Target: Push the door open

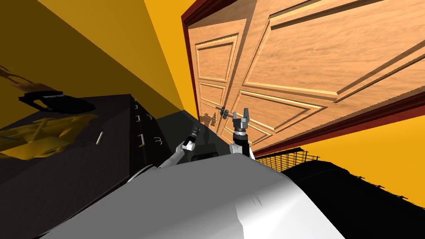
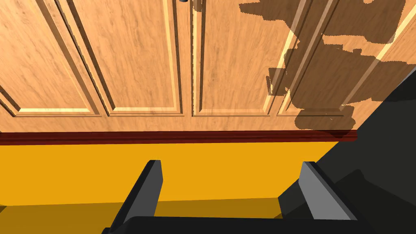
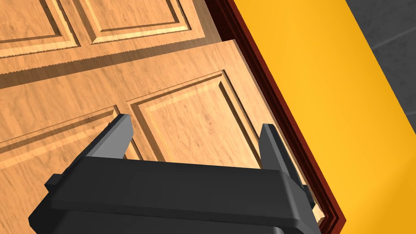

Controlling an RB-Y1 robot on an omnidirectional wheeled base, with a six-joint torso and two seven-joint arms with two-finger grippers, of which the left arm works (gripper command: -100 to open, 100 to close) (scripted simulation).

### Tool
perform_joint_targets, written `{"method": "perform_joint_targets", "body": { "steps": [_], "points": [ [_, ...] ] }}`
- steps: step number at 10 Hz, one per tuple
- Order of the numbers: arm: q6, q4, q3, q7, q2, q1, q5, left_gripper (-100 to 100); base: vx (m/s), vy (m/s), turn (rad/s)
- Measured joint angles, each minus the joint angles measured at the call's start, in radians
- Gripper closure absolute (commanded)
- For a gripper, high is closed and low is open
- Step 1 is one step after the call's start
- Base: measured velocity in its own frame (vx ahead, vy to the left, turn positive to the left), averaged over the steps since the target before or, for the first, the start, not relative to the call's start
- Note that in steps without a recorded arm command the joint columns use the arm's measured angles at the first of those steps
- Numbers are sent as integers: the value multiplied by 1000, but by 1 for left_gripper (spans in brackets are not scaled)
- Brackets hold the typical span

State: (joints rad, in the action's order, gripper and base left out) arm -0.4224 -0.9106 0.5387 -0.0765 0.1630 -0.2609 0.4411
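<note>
Ahead, door (image 1: pixel 299 58): panelled light wood with 2 leaves, set in a dark red frame (image 1: pixel 189 49) in a yellow wall (image 1: pixel 166 54). It stands straight in front of me and close.
Leaves: not flush. In the right wrist view one leaf (image 3: pixel 183 118) overlaps the other and casts a shadow on it.
Handle (image 1: pixel 224 111): small and dark, at the seam between the leaves, just beside the right end effector.
Right end effector (image 1: pixel 241 112): raised in front of the door, its 2 fingers spread wide and holding nothing. The wrist view shows it (image 3: pixel 195 126) facing a panel near the frame edge, possibly touching the wood, though I cannot tell.
Left end effector (image 1: pixel 196 132): lower and apart from the door. Its fingers are spread and empty as it (image 2: pixel 230 165) faces the door's panels, which carry a blotchy shadow.
Cabinet (image 1: pixel 83 137): dark, with small handles, on my left.
Wire basket (image 1: pixel 290 159): against the wall on my right, beside the door.
</note>
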Motion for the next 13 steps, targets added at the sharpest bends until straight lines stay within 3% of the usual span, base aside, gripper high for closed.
{"method": "perform_joint_targets", "body": {
  "steps": [5,6,10,11,13],
  "points": [
    [-19,-5,-10,2,51,64,36,-100,-158,-8,283],
    [-28,12,-10,5,58,67,44,-100,-136,22,301],
    [-38,-5,-26,7,118,135,85,-100,-113,-15,317],
    [-52,10,-23,17,138,145,95,-100,-114,-13,284],
    [-49,-24,-37,12,173,196,118,-100,-115,10,371]
  ]
}}
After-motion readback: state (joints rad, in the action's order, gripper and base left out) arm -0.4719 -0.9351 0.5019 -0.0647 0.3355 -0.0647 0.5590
